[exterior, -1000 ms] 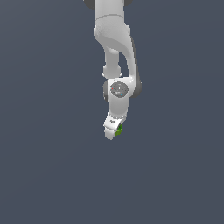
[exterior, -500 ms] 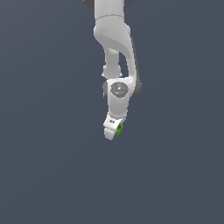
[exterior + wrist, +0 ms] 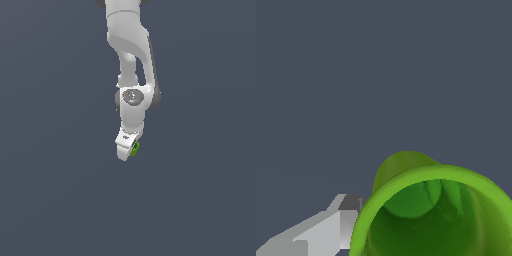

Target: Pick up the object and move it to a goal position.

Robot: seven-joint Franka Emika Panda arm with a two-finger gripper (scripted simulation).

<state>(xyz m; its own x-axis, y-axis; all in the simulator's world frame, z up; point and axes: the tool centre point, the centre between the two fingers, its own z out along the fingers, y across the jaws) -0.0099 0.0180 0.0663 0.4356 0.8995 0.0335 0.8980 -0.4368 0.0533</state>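
The arm has shifted slightly since the earlier frames: arm [image 3: 131, 60], gripper [image 3: 126, 150] and cup [image 3: 134, 148] sit just off where they were. Wrist view, nearest first: cup's open rim [image 3: 431, 175] fills the frame's lower right, hollow interior visible, one finger [image 3: 331, 225] pressed against its outer wall. Second finger hidden. Jaws narrow, clamped on the cup. Exterior view: cup shows as a green sliver at the gripper tip, against plain grey floor [image 3: 50, 200].

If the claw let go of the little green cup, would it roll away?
Probably yes: the green cup is round, so on its side it would likely roll. It looks hollow and thin-walled in the wrist view, so it is probably light. Its plain smooth surface may be slippery against the claw.
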